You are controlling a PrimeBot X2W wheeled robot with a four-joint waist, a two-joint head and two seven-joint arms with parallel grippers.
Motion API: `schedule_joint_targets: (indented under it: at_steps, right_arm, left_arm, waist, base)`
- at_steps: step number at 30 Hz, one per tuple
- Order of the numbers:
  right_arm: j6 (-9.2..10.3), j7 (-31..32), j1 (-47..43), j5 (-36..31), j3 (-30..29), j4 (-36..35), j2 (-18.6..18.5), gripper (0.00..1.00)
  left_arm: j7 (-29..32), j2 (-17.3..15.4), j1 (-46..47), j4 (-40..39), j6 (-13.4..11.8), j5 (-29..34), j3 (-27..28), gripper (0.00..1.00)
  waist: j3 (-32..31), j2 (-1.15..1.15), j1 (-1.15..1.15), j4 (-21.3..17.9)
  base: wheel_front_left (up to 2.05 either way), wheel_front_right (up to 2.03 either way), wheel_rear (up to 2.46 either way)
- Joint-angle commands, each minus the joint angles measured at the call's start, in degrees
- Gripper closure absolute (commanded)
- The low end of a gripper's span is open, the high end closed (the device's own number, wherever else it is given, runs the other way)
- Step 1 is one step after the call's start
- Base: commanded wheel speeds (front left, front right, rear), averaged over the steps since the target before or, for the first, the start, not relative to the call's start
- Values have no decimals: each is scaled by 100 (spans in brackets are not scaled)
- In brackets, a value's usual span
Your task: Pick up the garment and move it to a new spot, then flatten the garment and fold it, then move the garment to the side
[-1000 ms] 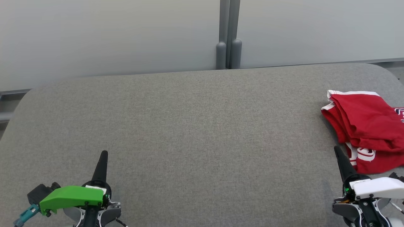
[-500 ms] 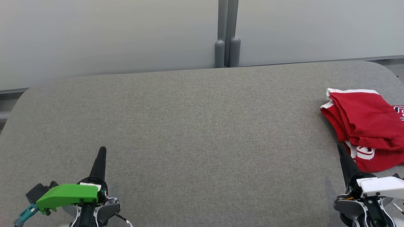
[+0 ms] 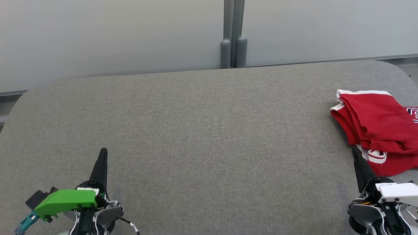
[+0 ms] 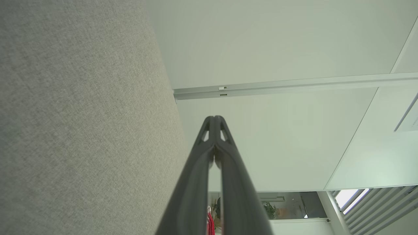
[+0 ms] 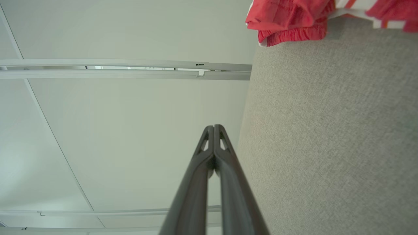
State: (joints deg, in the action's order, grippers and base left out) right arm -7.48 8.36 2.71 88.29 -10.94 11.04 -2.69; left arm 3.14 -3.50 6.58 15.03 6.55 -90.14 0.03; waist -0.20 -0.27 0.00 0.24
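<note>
Red garment (image 3: 380, 127) lies folded at the table's (image 3: 209, 130) right end, gripped by nothing. Left gripper (image 3: 103, 152) sits at the table's near left, right gripper (image 3: 354, 151) at its near right. Both have fingers pressed together, empty.

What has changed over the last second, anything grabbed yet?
Nothing grabbed or released. The head view shifted slightly, so the camera moved, not the garment. The right tool edged a little right, nearer the garment's near edge. Both it and the left tool stay shut and empty; the garment still lies folded at the right end of the grey table.
</note>
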Motion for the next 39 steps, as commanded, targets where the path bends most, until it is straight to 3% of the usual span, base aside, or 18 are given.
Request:
schedule_joint_targets:
  at_steps: [1, 10, 39]
  right_arm:
    - [-2, 27, 85, 144, -36, 15, -31, 100]
    - [-2, 73, 108, 447, -79, 51, -33, 100]
    - [-2, 66, 99, 427, -73, 48, -32, 100]
  left_arm:
    - [43, 14, 130, 8, 54, -118, 60, 100]
    - [108, 70, 154, 45, 129, -305, 150, 100]
    - [112, 69, 145, 40, 115, -296, 145, 100]
  waist:
    - [6, 25, 0, -5]
    - [33, 27, 0, -25]
    - [33, 27, 0, -25]
  base:
    - [0, 0, 0]
    - [0, 0, 0]
    - [0, 0, 0]
